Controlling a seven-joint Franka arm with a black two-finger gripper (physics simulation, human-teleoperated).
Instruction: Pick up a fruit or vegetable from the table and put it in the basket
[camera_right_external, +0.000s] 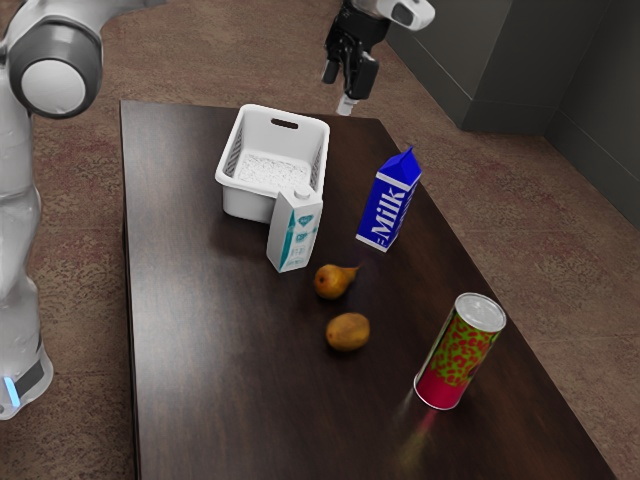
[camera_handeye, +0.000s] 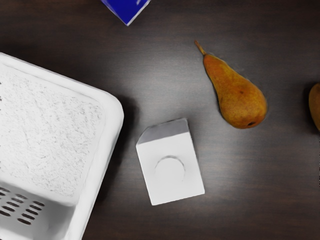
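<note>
In the exterior view, my gripper (camera_right_external: 341, 88) is high above the table's far end, beyond the basket, open with nothing between its fingers. A brown-orange pear (camera_right_external: 332, 281) lies near the white-and-teal carton, its stem toward the exterior view's right. Close to it rests an oval yellow-brown fruit or vegetable (camera_right_external: 348, 332). The white basket (camera_right_external: 232, 190) stands upright behind the carton, a speckled surface visible inside. From above, the wrist view has the pear (camera_handeye: 238, 99), part of the oval one (camera_handeye: 315, 106) and the basket (camera_handeye: 112, 111).
The white-and-teal carton (camera_right_external: 294, 232) stands between basket and pear; its top (camera_handeye: 172, 170) is in the wrist view. A blue milk carton (camera_right_external: 389, 199) and a red-and-green can (camera_right_external: 460, 352) stand toward the exterior view's right on the dark table (camera_right_external: 220, 370).
</note>
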